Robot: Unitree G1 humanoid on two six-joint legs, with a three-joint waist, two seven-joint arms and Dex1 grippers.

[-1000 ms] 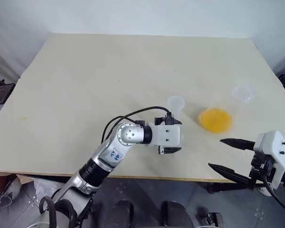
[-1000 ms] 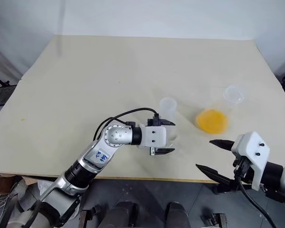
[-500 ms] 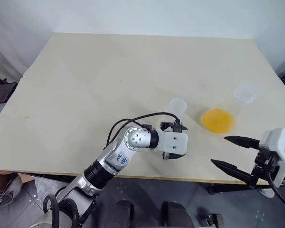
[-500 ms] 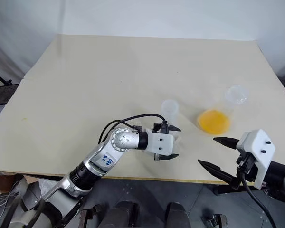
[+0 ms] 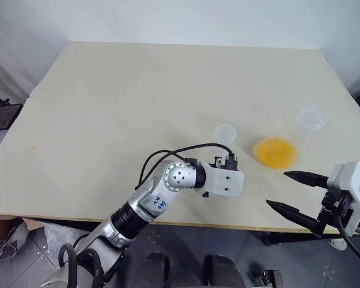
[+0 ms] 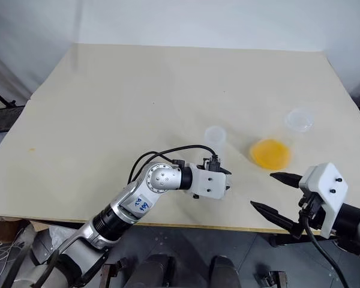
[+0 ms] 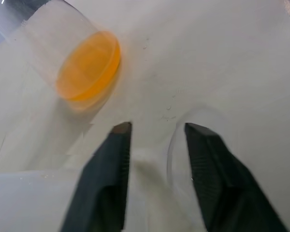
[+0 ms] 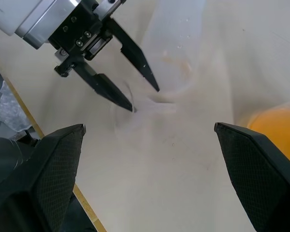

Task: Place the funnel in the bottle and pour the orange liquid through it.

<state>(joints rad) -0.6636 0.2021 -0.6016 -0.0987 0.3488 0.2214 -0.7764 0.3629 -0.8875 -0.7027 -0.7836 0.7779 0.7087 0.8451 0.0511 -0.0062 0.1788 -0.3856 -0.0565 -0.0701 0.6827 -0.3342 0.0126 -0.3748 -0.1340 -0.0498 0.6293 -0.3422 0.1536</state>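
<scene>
1. Two clear vessels stand on the table (image 5: 138, 90) towards its right edge: the empty bottle (image 5: 225, 133) and, just beside it on the side nearer the right edge, a matching flask (image 5: 300, 129) holding the orange liquid (image 5: 275, 152) as a shallow layer in its base
2. Nothing sits in the neck of the bottle yet, so the first part of the task is not done
3. None of the orange liquid appears in the bottle; as far as I can judge, pouring has not begun
4. Close to the front edge, just in front of the bottle, the funnel (image 7: 150, 169) lies between the two fingers of the left gripper (image 8: 144, 99)
5. Those fingers stand apart, one on each side of the funnel's wall, and do not pinch it yet
6. Inside the front edge near the front right corner, the right gripper (image 5: 276, 189) hangs with its fingers spread wide and empty, short of the flask
7. Left to do, by my reading: lift the funnel, seat its stem in the bottle, take the flask and pour
</scene>
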